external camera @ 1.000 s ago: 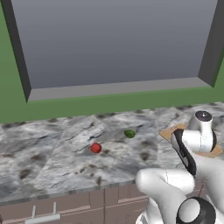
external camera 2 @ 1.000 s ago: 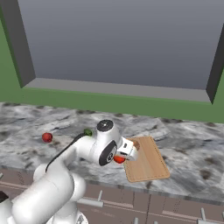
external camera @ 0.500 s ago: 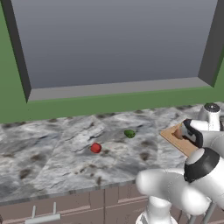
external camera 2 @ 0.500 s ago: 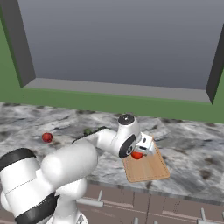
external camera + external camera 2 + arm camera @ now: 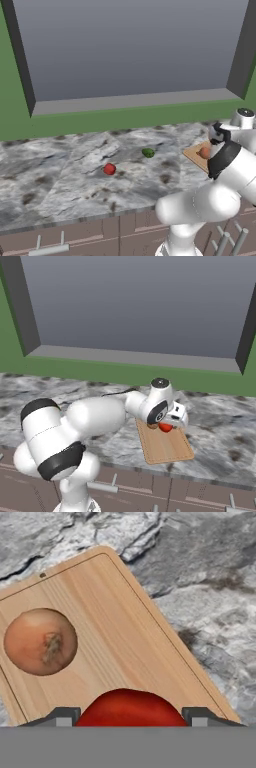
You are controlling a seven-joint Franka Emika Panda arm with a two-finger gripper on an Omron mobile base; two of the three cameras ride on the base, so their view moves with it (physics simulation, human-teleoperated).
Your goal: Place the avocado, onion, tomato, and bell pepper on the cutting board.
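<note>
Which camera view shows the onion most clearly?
The hand view: the onion lies whole and unblocked on the cutting board. In the left base view it is a small brownish ball partly behind the arm. In the right base view I cannot make it out.

No readable text, label, brand, number or sign appears on anything here.

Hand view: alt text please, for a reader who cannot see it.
The hand holds a red tomato between its fingers, above a wooden cutting board. A brown onion already sits on the board, which lies on a grey marble counter.
</note>
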